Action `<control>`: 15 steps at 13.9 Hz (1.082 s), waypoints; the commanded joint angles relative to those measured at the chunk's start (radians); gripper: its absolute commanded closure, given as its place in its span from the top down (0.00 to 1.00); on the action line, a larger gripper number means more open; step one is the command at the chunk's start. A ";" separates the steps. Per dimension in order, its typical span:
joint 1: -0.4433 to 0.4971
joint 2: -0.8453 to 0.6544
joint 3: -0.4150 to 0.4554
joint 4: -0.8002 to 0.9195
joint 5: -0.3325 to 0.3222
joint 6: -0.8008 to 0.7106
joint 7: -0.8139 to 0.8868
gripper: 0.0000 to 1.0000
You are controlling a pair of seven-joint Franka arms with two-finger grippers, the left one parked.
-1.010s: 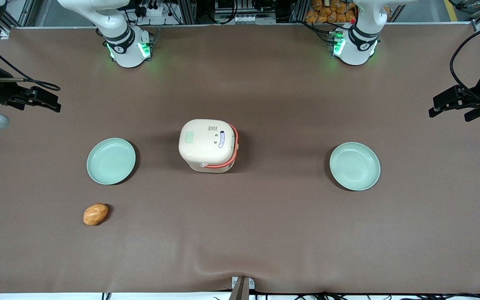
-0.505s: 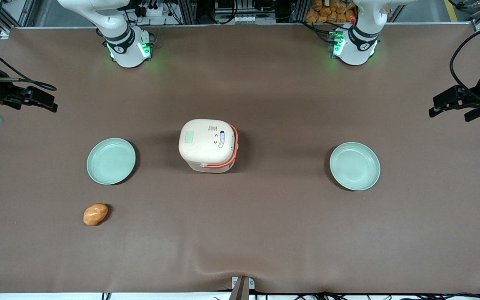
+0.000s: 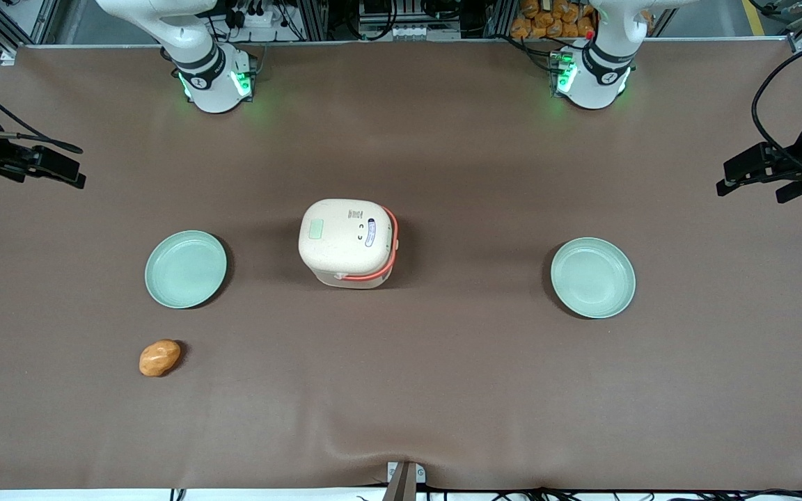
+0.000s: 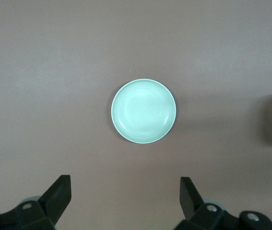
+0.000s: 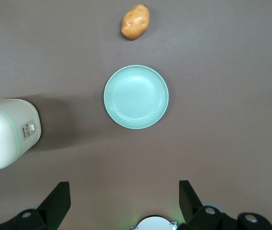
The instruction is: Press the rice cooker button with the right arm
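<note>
High above the plate, the claw gapes.

Two plates, one rice cooker (plus one potato).

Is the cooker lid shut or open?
Shut: the rice cooker shows its cream lid flat on top. The gripper hangs open, far off toward the working arm's end.

Cream rice cooker (coral handle band) stands upright mid-table, lid closed.
</note>
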 commanded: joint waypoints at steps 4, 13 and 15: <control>0.040 -0.005 0.017 0.000 0.019 -0.003 0.001 1.00; 0.315 0.047 0.023 -0.053 0.136 0.122 0.235 0.49; 0.372 0.075 0.023 -0.082 0.136 0.181 0.267 0.25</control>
